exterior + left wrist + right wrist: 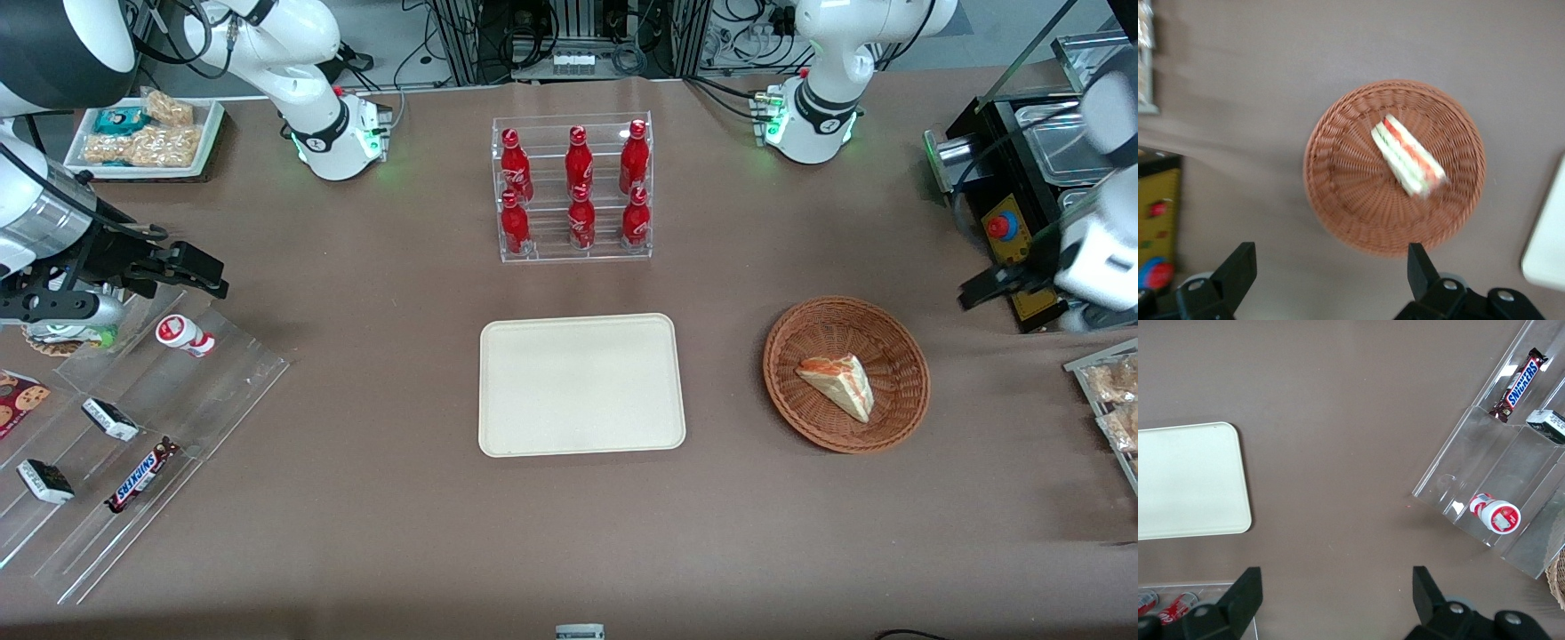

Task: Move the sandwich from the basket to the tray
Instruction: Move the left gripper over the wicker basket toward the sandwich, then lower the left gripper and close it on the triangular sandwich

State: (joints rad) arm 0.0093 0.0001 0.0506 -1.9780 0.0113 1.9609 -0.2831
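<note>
The sandwich (836, 385) (1408, 157), a pale wedge with orange-red filling, lies on its side in the round wicker basket (800, 329) (1338, 200). The cream tray (582, 384) (1546, 247) lies flat beside the basket, toward the parked arm's end, with nothing on it. My gripper (994, 288) (1330, 270) hangs high above the table near the basket's rim, toward the working arm's end. It is open and its fingers (1238, 267) hold nothing; bare tablecloth and the basket's edge show between them.
A clear rack of red bottles (573, 187) stands farther from the front camera than the tray. A black box with a red button (1009, 231) and a tray of wrapped snacks (1111, 400) sit at the working arm's end. A clear stepped snack stand (133, 427) is at the parked arm's end.
</note>
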